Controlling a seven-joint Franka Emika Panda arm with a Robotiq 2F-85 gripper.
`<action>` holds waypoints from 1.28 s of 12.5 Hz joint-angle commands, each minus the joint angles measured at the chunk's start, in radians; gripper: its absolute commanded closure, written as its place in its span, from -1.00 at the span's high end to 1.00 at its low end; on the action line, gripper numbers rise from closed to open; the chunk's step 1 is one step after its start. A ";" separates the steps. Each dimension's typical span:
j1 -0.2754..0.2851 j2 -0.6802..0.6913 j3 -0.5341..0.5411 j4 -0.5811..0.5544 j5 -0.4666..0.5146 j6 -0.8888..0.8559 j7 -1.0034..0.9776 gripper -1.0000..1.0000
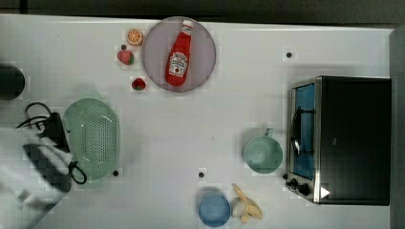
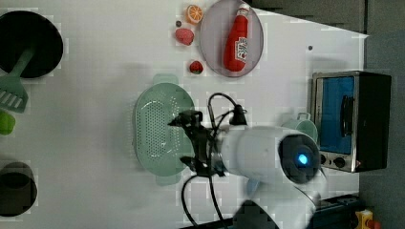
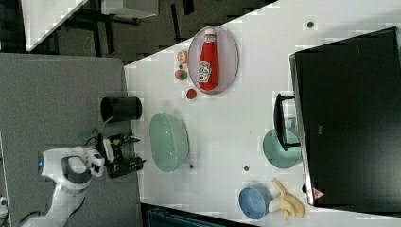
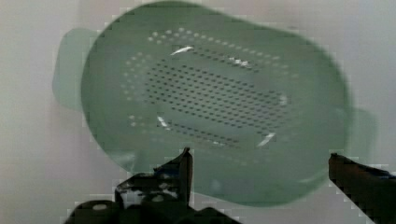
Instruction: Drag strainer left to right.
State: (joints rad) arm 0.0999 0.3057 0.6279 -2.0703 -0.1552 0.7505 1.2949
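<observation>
One light, stiff plastic strainer (image 4: 215, 102) should slide easily if hooked at its near rim wall by the wide-open, empty gripper (image 4: 259, 163) beside it.

Pale mint-green oval plastic strainer (image 1: 92, 138), perforated bottom, small tab handle at each end. Sits upright on the white table, left-centre of the top view, long axis running top to bottom. Empty.
</observation>
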 commanded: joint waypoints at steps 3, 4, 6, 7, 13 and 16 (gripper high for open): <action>-0.005 0.161 -0.079 -0.005 -0.053 0.144 0.157 1.00; 0.009 0.186 -0.099 -0.005 -0.058 0.164 0.159 1.00; 0.047 0.230 -0.151 -0.004 -0.071 0.213 0.159 1.00; 0.068 0.247 -0.183 -0.004 -0.072 0.238 0.159 1.00; 0.098 0.256 -0.267 -0.021 -0.071 0.267 0.159 1.00; 0.089 0.255 -0.281 -0.030 -0.071 0.271 0.159 1.00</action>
State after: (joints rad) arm 0.1941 0.6016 0.3499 -2.1055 -0.2296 1.0000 1.4092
